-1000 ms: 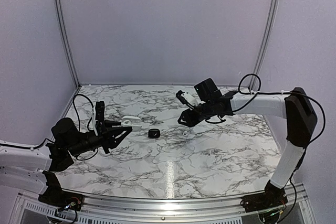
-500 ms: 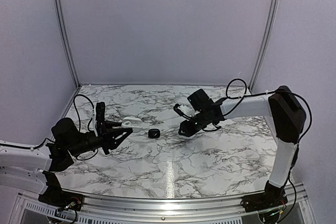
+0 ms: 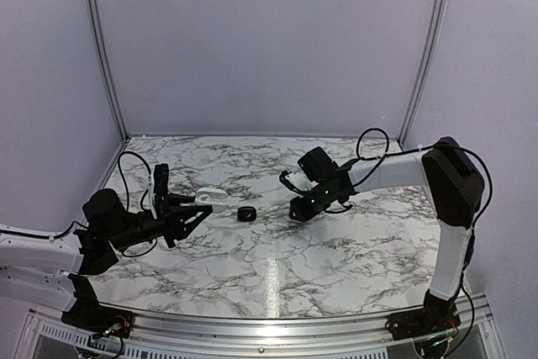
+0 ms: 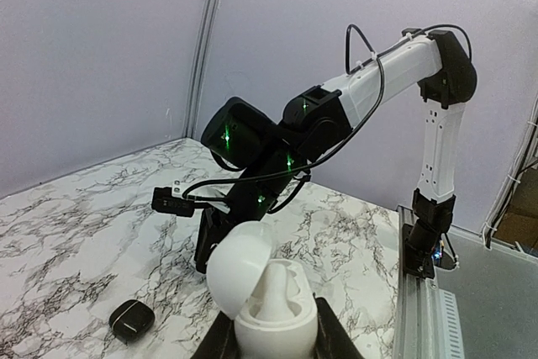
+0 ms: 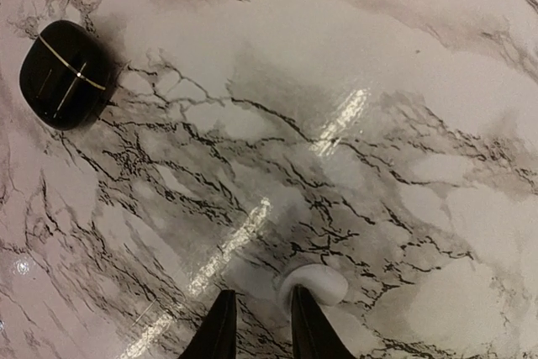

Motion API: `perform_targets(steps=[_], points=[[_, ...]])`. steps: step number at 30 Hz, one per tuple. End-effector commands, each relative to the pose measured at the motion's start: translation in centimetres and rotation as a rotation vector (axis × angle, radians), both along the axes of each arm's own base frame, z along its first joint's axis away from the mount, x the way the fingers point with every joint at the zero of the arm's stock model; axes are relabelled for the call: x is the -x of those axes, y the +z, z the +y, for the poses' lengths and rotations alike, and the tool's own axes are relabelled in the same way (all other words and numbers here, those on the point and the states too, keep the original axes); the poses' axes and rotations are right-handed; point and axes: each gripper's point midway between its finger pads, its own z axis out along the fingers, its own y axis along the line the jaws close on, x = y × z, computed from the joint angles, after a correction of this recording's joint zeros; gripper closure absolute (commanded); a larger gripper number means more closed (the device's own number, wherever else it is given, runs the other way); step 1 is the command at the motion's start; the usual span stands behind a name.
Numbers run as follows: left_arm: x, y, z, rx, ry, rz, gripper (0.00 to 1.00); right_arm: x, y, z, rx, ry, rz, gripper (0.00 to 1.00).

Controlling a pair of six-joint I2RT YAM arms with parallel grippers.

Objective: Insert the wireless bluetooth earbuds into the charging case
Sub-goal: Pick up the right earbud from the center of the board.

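Note:
My left gripper (image 4: 274,335) is shut on a white charging case (image 4: 271,315) with its domed lid open, held above the table; a white stem-shaped piece stands in it. In the top view the case (image 3: 213,198) is left of centre. My right gripper (image 5: 257,302) is low over the marble, its fingers narrowly apart with nothing between them. A small white rounded bud (image 5: 316,282) lies on the table touching the tip of the right finger (image 5: 304,325). In the top view the right gripper (image 3: 299,210) hides this bud. No tiny black buds show in any view.
A larger black oval object (image 3: 245,213) lies on the marble between the two grippers; it also shows in the left wrist view (image 4: 132,319) and the right wrist view (image 5: 67,73). Purple walls enclose the table at the back and sides.
My right arm has come down to the table, and its gripper now covers the white bud that lay open in the top view. The left arm has not moved.

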Motion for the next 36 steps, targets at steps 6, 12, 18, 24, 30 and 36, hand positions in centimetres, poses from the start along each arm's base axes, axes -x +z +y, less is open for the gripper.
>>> perform_targets(steps=[6,12,18,24,30,36], points=[[-0.1,0.9,0.1,0.021,0.002,-0.031,1.0,-1.1,0.0,-1.1,0.038,-0.032,-0.025,0.76],[-0.2,0.9,0.0,0.02,0.004,-0.028,1.0,-1.5,0.2,-1.9,0.074,-0.044,-0.046,0.76],[-0.2,1.0,-0.1,0.019,0.003,-0.029,1.0,-1.6,0.4,-2.4,0.1,-0.049,-0.064,0.81],[-0.2,0.9,0.0,0.021,0.005,-0.028,1.0,-2.0,0.3,-3.3,0.138,-0.071,-0.084,0.85],[-0.2,1.0,0.1,0.023,0.009,-0.03,1.0,-2.4,0.4,-3.7,0.149,-0.08,-0.089,0.87],[-0.2,1.0,0.1,0.022,0.01,-0.028,1.0,-2.5,0.2,-4.1,0.161,-0.088,-0.085,0.89]])
